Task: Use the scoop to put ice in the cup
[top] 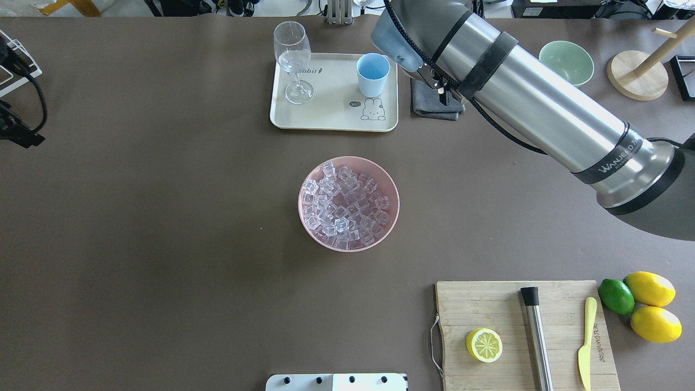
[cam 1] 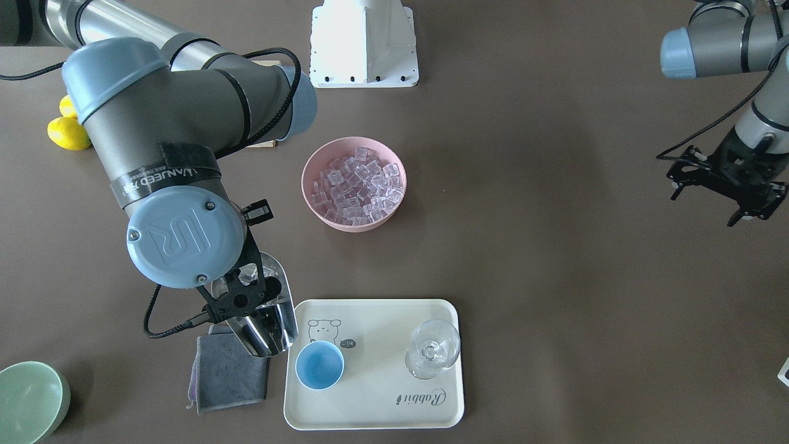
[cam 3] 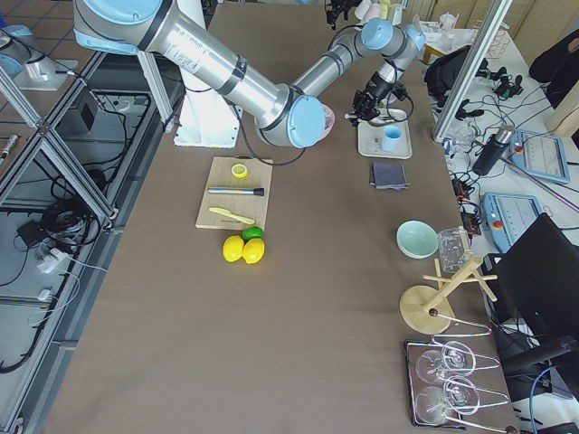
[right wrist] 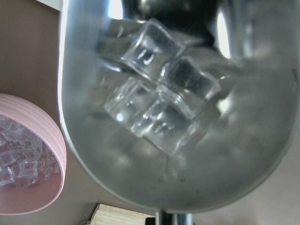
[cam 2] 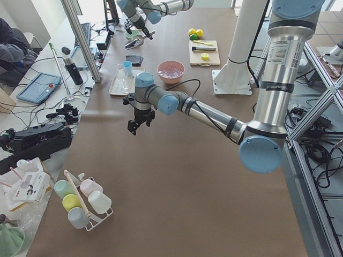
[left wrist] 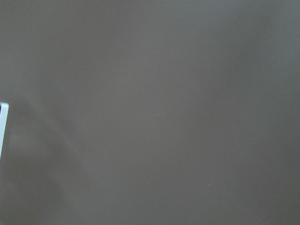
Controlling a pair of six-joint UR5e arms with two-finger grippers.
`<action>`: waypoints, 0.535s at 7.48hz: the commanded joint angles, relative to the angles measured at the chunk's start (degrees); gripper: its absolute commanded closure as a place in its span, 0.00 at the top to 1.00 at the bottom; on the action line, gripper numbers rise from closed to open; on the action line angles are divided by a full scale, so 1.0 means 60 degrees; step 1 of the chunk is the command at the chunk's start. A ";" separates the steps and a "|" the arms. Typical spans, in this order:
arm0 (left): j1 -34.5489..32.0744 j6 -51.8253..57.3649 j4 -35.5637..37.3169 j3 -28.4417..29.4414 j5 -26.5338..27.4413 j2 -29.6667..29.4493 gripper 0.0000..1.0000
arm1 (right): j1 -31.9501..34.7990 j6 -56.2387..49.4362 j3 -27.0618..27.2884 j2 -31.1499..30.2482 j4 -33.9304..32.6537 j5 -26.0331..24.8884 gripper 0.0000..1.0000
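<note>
My right gripper (cam 1: 239,302) is shut on the handle of the shiny silver scoop (cam 1: 271,317). It holds the scoop above the grey cloth, just off the tray's edge and apart from the light-blue cup (cam 1: 319,365). In the right wrist view the scoop's trough (right wrist: 225,159) holds several clear ice cubes (right wrist: 159,98). More ice (cam 1: 357,185) fills the pink bowl (cam 1: 320,216) at mid-table. The cup (top: 373,74) stands upright and empty on the cream tray (top: 331,111). My left gripper (cam 1: 709,206) is open and empty, far off at the table's side.
A clear stemmed glass (cam 1: 433,348) stands on the tray (cam 1: 382,394). A grey cloth (cam 1: 228,373) lies under the scoop. A pale green bowl (cam 1: 28,401) is beyond it. A cutting board (top: 499,304) bears a steel cylinder (top: 536,336), half a lemon and a knife.
</note>
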 commanded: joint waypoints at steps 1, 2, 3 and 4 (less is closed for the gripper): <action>-0.2031 0.0048 -0.0044 0.0368 -0.1662 0.1599 0.98 | -0.0066 -0.1113 -0.1064 0.0693 -0.0603 -0.0255 0.00; -0.2938 0.0048 -0.0015 0.1052 -0.2524 0.1633 0.98 | -0.0153 -0.1146 -0.1152 0.0753 -0.0723 -0.0285 0.00; -0.3643 0.0019 0.0043 0.1291 -0.3200 0.1663 0.98 | -0.0429 -0.1147 -0.1515 0.0898 -0.0738 -0.0286 0.00; -0.4056 -0.0024 0.0058 0.1294 -0.3279 0.1910 0.98 | -0.0461 -0.1219 -0.1736 0.1016 -0.0956 -0.0329 0.00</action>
